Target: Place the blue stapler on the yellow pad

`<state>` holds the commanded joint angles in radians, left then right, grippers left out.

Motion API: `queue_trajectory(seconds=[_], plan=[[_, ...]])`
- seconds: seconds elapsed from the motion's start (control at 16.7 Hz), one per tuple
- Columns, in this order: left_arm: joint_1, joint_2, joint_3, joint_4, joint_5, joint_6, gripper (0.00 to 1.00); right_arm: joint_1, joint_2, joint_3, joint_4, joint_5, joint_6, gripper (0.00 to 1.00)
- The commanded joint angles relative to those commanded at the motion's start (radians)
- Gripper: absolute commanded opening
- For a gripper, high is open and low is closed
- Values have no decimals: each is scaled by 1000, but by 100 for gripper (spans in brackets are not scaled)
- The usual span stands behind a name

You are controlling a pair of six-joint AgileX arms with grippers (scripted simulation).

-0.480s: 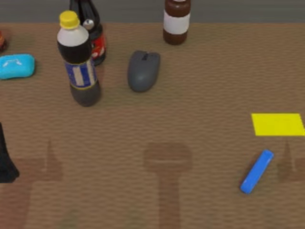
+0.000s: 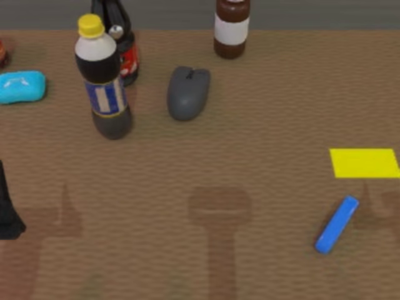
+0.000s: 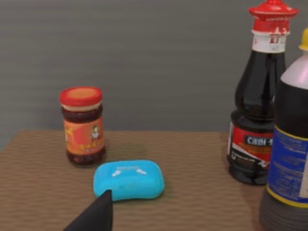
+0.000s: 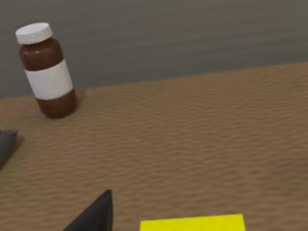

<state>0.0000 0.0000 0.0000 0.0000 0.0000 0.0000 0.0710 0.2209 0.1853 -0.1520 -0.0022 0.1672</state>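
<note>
1. The slim royal-blue stapler (image 2: 337, 224) lies flat on the brown woven table (image 2: 262, 137) at the top view's lower right, tilted on a diagonal, just below the flat bright-yellow pad (image 2: 364, 162) and apart from it
2. It is not yet on the pad; no gripper touches it
3. My right gripper is out of the top view; its wrist view shows only one dark fingertip (image 4: 96, 215) above the pad's edge, so I cannot tell whether the fingers are apart or together
4. My left arm (image 2: 7, 209) sits parked at the table's left edge (finger state also not readable)
5. Judged by look, the stapler is rigid, light and smooth-skinned, likely a bit slippery; best pinched across its narrow width near mid-length, fingers square to its long axis
</note>
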Motion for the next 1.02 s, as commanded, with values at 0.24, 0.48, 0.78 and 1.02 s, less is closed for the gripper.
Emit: queue_trajectory(seconds=[0.24, 0.48, 0.78, 1.02], plan=[[0, 0, 0, 0, 0, 0, 100, 85, 333, 228, -202, 4, 211, 100], [0, 0, 0, 0, 0, 0, 100, 180, 738, 475, -432, 9, 442, 100], [0, 0, 0, 0, 0, 0, 100, 289, 1171, 759, -689, 12, 707, 100], [0, 0, 0, 0, 0, 0, 100, 352, 1397, 931, -829, 12, 861, 100]])
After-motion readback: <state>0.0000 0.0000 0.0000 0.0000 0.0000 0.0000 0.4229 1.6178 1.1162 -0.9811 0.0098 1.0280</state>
